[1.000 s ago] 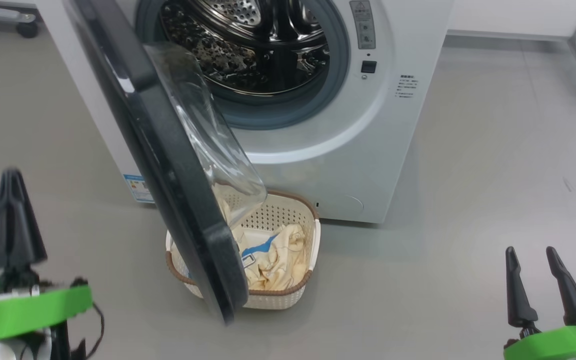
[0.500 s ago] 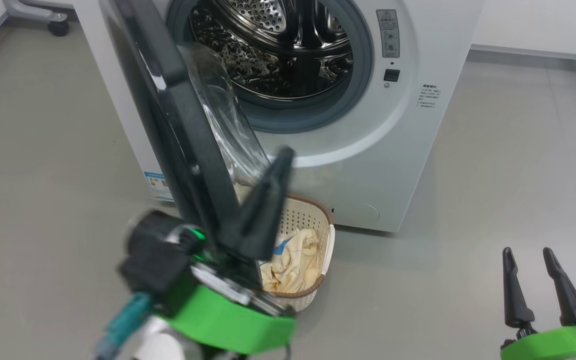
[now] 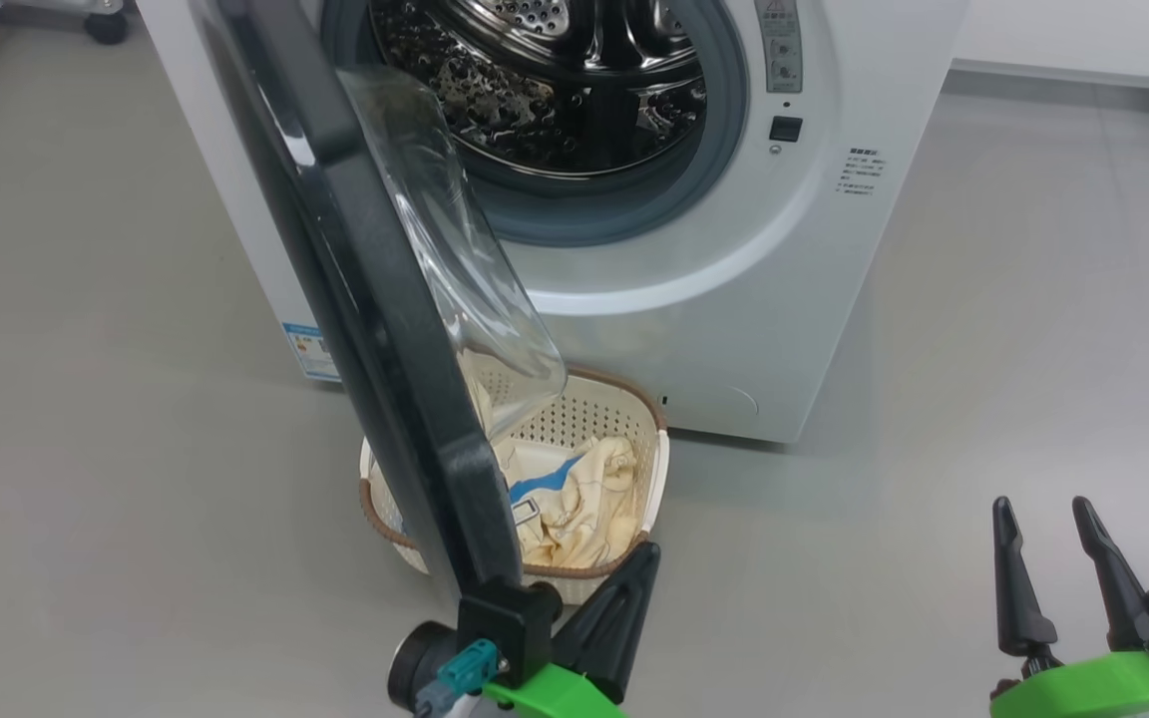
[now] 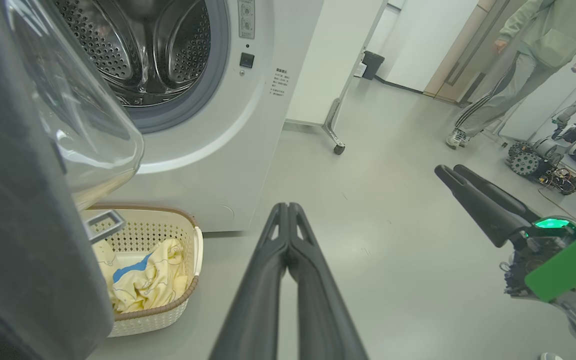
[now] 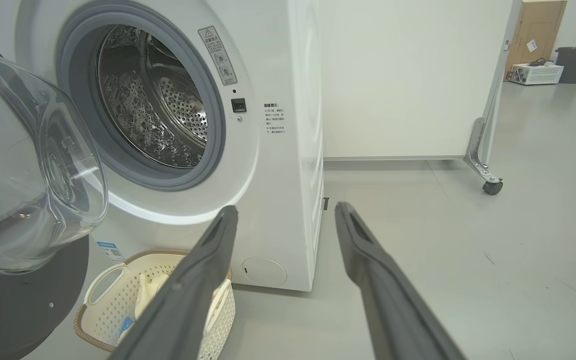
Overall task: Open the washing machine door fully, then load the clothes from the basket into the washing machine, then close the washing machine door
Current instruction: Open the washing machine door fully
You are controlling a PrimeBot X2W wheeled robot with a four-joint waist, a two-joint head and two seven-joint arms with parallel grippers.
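The washing machine (image 3: 784,299) stands with its steel drum (image 3: 574,90) exposed. The washing machine door (image 3: 375,299) hangs partly swung out, edge-on to me, its glass bulge (image 3: 455,249) facing the drum. Behind its lower edge sits the basket (image 3: 634,419), partly hidden, with cream-yellow clothes (image 3: 584,499) inside. My left gripper (image 3: 646,553) is shut and empty, just right of the door's lower free edge and in front of the basket. My right gripper (image 3: 1041,506) is open and empty over bare floor at the lower right. The left wrist view has the basket (image 4: 168,227) and clothes (image 4: 150,280) left of my shut left gripper (image 4: 288,205).
A person (image 4: 523,60) walks at the far right of the room, near small wheeled robots (image 4: 543,165). A white panel on a castor leg (image 5: 490,186) stands right of the machine. Grey floor (image 3: 934,349) lies open to the right.
My left gripper swung from the far left, across the front of the door, to a spot low beside the door's free edge. The head camera shifted. The right gripper stayed open.
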